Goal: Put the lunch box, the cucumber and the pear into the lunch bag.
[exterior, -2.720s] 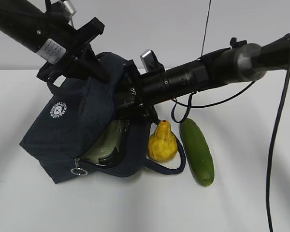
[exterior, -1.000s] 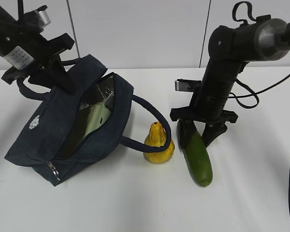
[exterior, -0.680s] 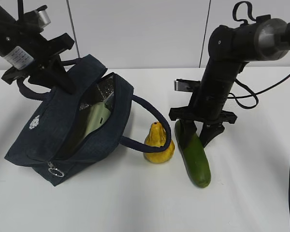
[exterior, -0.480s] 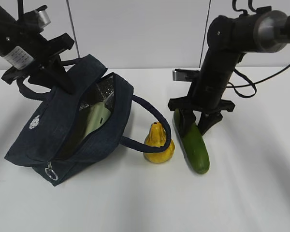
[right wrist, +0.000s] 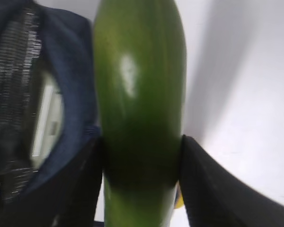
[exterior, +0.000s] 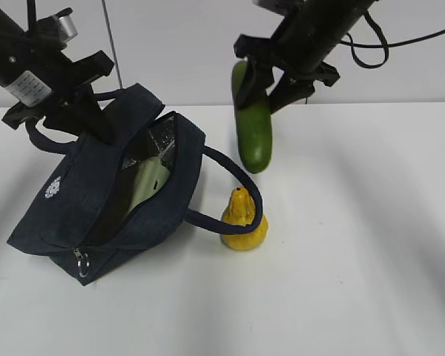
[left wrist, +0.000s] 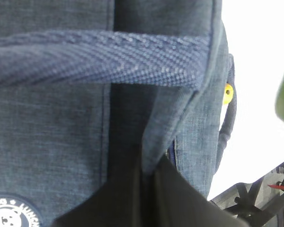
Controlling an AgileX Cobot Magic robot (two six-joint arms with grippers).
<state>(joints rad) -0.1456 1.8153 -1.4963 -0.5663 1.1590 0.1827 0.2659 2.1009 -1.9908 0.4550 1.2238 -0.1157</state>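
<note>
We see the bag lying open on the table, our left gripper pinched on its fabric edge, box inside. Our right gripper clamps the cucumber aloft, above the pear.

lunch box in lunch bag, pear right (perhaps touching), cucumber above

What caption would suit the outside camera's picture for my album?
Right gripper lifts the cucumber above the table while the left gripper holds the lunch bag open; pear waits.
</note>
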